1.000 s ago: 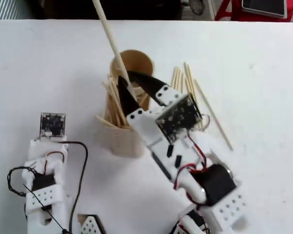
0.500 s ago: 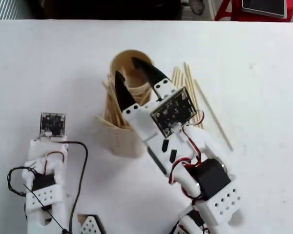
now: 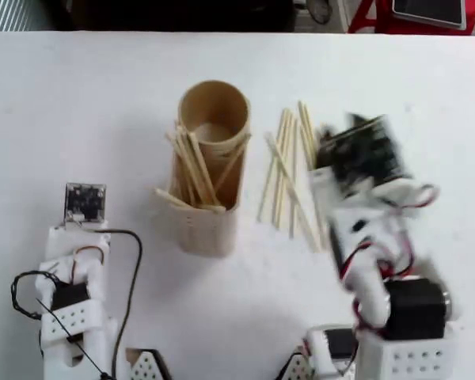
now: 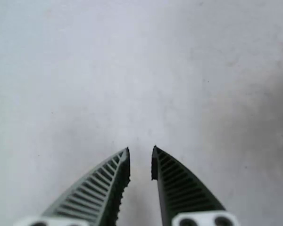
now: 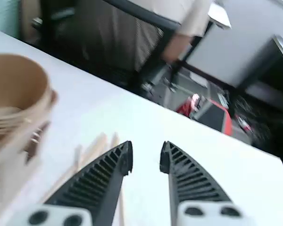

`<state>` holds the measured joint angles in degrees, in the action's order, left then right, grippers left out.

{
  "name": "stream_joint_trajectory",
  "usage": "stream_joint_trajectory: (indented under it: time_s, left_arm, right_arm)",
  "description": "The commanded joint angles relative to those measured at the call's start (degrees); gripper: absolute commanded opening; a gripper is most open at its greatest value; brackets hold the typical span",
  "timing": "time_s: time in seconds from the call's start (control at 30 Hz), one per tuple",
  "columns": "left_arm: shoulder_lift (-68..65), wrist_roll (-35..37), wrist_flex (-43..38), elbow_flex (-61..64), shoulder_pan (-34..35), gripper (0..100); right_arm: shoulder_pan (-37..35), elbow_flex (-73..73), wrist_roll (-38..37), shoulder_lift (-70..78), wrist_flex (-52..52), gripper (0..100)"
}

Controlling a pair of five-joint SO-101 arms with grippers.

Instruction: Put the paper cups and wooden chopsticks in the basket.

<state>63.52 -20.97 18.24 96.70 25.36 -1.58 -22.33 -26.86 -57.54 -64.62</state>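
Observation:
A brown paper cup (image 3: 214, 115) stands in the pale wooden basket (image 3: 199, 226) at mid-table, with several wooden chopsticks (image 3: 191, 170) leaning in the basket beside it. More loose chopsticks (image 3: 289, 170) lie on the table to the right of the basket. My right arm (image 3: 364, 198) hovers over those loose sticks. In the right wrist view my right gripper (image 5: 145, 157) is open and empty above the chopsticks (image 5: 92, 150), with the cup (image 5: 16, 89) off to one side. My left gripper (image 4: 140, 153) has its fingers slightly apart over bare table. The left arm (image 3: 75, 269) sits at the front left.
The white table (image 3: 79, 103) has open room at the left, back and far right. Cables trail along the left arm (image 3: 127, 261). Past the table's far edge are dark furniture and a red object (image 3: 380, 16).
The right gripper held a chopstick above the basket, let it drop in, then swung right and back over the loose sticks. The left arm has stayed still.

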Motion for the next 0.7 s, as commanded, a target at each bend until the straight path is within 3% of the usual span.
stream_joint_trajectory:
  time_s: [0.0, 0.13, 0.2, 0.4, 0.67]
  left_arm:
    - [0.92, -0.7, 0.09, -0.09, 0.48, 10]
    - [0.92, -0.7, 0.09, -0.09, 0.48, 10]
    - [0.92, -0.7, 0.09, -0.09, 0.48, 10]
    - [0.92, -0.7, 0.09, -0.09, 0.48, 10]
    - [0.92, -0.7, 0.09, -0.09, 0.48, 10]
  right_arm:
    - [8.48, 0.53, -8.26, 8.66, -0.84, 10.2]
    - [9.19, -2.64, -24.18, 25.45, -1.1, 10.3]
    - [10.42, -2.29, -27.43, 34.51, -0.66, 10.4]
    - [14.02, 7.21, -29.01, 56.92, 2.95, 23.5]
    - [14.02, 19.96, -29.19, 76.44, 2.95, 24.1]
